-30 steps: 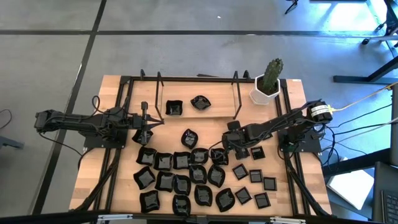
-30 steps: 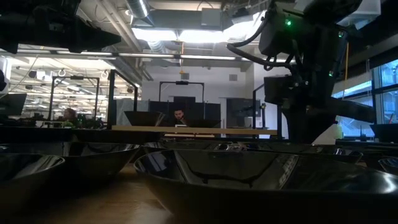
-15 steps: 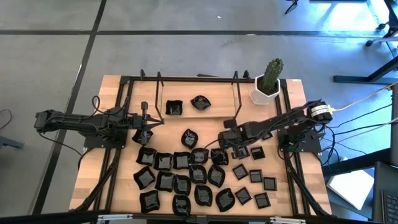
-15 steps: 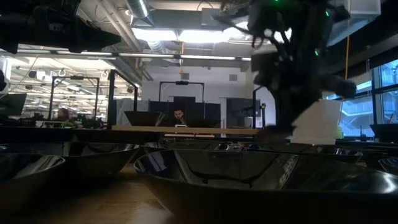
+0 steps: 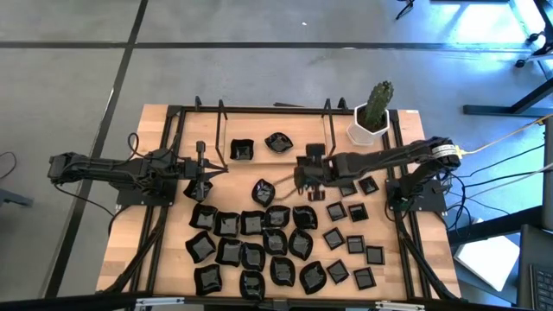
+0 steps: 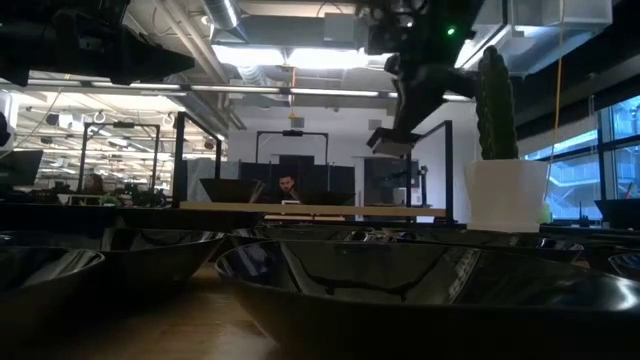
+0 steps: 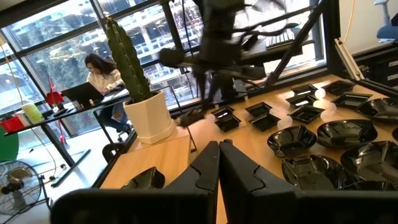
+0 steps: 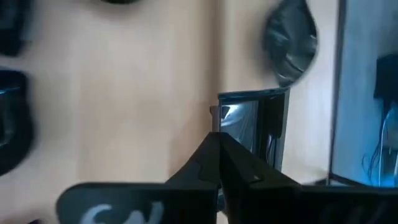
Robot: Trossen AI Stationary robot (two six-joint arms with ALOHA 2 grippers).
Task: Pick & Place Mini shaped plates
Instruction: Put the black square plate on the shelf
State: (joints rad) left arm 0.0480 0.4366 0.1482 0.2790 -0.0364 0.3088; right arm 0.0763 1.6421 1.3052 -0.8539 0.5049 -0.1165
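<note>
Several mini shaped plates, glossy black, cover the near half of the table: wavy ones and small flat squares. Two more lie toward the far edge. My right gripper hangs over the table's middle, shut on one small square plate, which also shows raised in the low view. My left gripper waits at the left, shut and holding nothing. My right gripper pinches the square plate by one edge between its two fingertips. The fingers slant down from the table's right side. The plate sticks out past the fingertips and is lifted clear of the table, slightly tilted.
A white pot with a green cactus stands at the far right corner. A black frame runs along the far edge and its rails run along both sides. Bare wood lies between the two far plates and the crowd of plates.
My right gripper has risen from the square plates at the right and gone toward the far edge and the table's left, carrying one small square plate, now lifted clear. The arm has swung away from the cactus pot in the low view.
</note>
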